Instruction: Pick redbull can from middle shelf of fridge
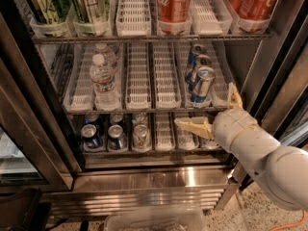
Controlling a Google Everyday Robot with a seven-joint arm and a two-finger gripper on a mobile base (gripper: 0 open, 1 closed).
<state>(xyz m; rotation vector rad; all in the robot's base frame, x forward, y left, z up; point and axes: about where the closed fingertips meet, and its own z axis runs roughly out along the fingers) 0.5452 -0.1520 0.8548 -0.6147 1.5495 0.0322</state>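
Gripper is hovering, fingers spread wide, at right front of fridge, approx level w/ middle shelf bar; redbull can is standing just above-left, untouched.
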